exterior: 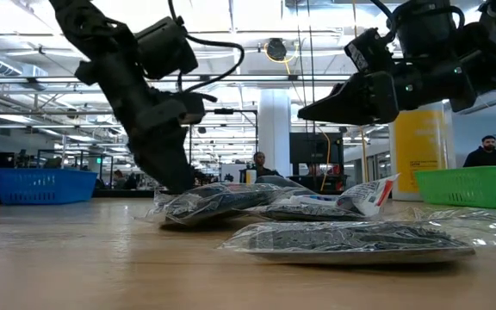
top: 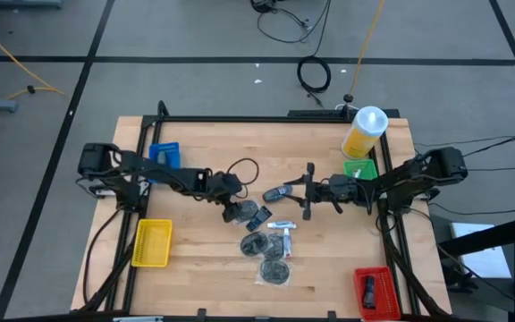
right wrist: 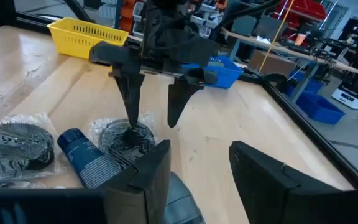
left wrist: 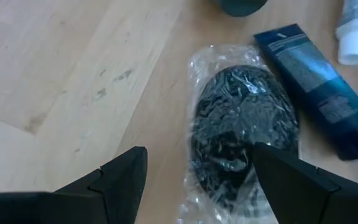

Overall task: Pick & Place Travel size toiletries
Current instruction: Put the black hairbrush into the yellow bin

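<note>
Small tubes lie at mid-table (top: pixel 280 225) among dark bundles in clear bags: a dark blue tube (left wrist: pixel 319 93) (right wrist: pixel 89 162) and a white-capped one (left wrist: pixel 353 37) (exterior: pixel 368 196). My left gripper (top: pixel 235 213) (left wrist: pixel 197 180) is open and points down over one bagged bundle (left wrist: pixel 241 124), one finger over it and the other beside it. My right gripper (top: pixel 284 190) (right wrist: pixel 197 168) is open and hangs above the table (exterior: pixel 304 114). A grey-blue rounded thing (right wrist: pixel 185 199) shows beside one of its fingers; I cannot tell whether it touches. My left gripper comes from above, pointing down. One fingertip (right wrist: pixel 132 127) stands on the bagged bundle's top (right wrist: pixel 126 140). The other fingertip (right wrist: pixel 173 121) stands beside the bag over bare wood. The bundle lies flat on the table.
A yellow bin (top: pixel 150 243) is near left and a blue bin (top: pixel 164 154) far left. A green bin (top: pixel 360 168) and a yellow bottle (top: pixel 365 132) are far right. A red bin (top: pixel 374 291) near right holds a black gadget. More bagged bundles (top: pixel 275 268) lie toward the near edge.
</note>
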Controlling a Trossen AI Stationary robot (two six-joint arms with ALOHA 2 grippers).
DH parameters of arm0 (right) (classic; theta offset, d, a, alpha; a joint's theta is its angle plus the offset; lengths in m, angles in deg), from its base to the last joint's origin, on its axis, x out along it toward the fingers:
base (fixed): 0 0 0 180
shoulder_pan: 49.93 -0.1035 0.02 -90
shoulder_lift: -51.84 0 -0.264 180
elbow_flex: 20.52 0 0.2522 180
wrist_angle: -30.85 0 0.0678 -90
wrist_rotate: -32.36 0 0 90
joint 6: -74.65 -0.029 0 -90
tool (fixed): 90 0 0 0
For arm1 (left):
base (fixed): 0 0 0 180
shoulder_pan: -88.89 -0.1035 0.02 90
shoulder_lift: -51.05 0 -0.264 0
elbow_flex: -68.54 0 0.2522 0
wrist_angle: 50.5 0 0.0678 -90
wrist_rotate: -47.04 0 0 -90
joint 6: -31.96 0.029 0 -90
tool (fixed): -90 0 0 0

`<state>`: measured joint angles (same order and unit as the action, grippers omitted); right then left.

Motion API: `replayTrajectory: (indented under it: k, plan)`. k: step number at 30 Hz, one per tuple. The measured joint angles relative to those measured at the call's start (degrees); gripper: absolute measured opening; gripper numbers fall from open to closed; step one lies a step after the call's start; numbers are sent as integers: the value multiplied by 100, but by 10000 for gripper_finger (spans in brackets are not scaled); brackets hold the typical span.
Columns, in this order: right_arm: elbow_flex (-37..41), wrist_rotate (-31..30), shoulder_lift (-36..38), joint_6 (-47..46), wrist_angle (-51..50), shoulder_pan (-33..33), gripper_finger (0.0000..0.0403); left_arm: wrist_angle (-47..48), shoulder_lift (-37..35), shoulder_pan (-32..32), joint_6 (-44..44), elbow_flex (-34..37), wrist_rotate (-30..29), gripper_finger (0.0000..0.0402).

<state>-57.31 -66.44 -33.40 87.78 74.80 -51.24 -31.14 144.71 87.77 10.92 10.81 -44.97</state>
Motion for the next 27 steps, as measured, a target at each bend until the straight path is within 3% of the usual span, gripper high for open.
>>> replayTrajectory:
  k: [8, 11, 22, 27]
  plan:
    - [2, 161, 0, -326, -290, -70, 155, -263, 289, 243, 192, -2, -187, 269]
    - [2, 147, 0, -326, -275, -66, 155, -237, 287, 283, 142, -2, -168, 228]
    - [2, 140, 0, -40, -228, -61, 155, -121, 228, 281, -15, -2, -63, 20]
    - [2, 140, 0, -26, -227, -8, 155, -57, 107, 281, -50, 4, -65, 13]
